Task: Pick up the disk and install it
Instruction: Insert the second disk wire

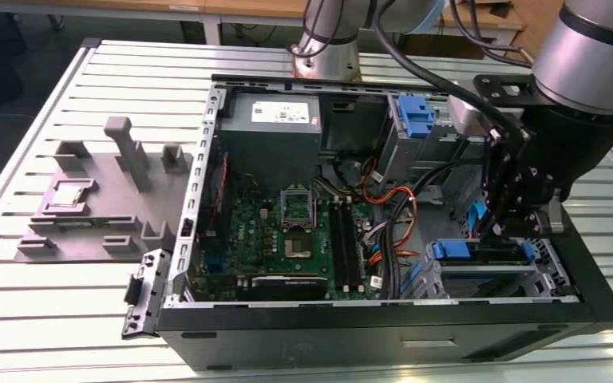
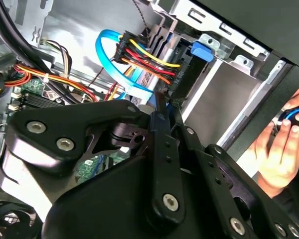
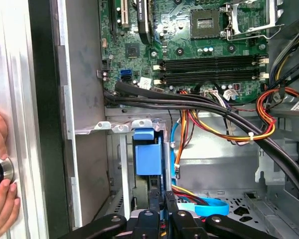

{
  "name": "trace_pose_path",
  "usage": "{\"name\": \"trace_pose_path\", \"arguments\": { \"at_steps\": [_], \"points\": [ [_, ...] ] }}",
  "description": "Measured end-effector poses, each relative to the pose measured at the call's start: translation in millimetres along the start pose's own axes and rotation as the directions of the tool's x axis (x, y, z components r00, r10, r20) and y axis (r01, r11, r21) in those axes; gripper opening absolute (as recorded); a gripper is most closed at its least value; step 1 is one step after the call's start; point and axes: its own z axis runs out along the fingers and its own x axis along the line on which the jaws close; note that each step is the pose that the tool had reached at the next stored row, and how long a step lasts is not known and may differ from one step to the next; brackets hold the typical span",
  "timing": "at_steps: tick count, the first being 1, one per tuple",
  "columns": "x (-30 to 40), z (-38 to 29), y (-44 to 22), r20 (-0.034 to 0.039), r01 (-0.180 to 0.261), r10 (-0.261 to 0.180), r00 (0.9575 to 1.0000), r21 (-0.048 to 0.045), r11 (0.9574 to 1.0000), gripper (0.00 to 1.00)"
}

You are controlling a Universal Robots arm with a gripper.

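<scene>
The disk [image 3: 146, 152] stands edge-on in the drive bay of the open computer case [image 1: 392, 331], its blue plastic end facing up and grey metal below it. In the exterior view the disk [image 1: 464, 250] lies in the bay at the case's front corner on that view's right. My gripper [image 3: 162, 204] hangs straight over it, black fingers drawn together, tips at the disk's end next to the plugged red, yellow and blue cables [image 2: 147, 57]. In the second wrist view the gripper [image 2: 161, 102] looks shut with nothing visible between its fingers. From outside, the gripper [image 1: 507, 233] reaches down into the case.
The motherboard [image 1: 285, 231], the power supply [image 1: 272, 120] and cable bundles [image 3: 214, 107] fill the case. A bare blue bracket [image 1: 417, 114] sits at the far bay. A person's hand [image 2: 276, 154] holds a small device beside the case wall. Grey fixtures [image 1: 104, 199] stand on the slatted table.
</scene>
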Motion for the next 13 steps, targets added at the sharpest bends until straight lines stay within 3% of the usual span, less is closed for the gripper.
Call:
{"name": "trace_pose_path", "arguments": {
  "at_steps": [7, 13],
  "points": [
    [6.2, 1.0, -0.3, 0.0205, -0.002, 0.002, 0.9998, 0.0094, 1.0, 0.16],
    [7.2, 2.9, -0.2, 0.0239, -0.003, 0.002, 0.9997, 0.0104, 0.9999, 0.16]
  ]
}}
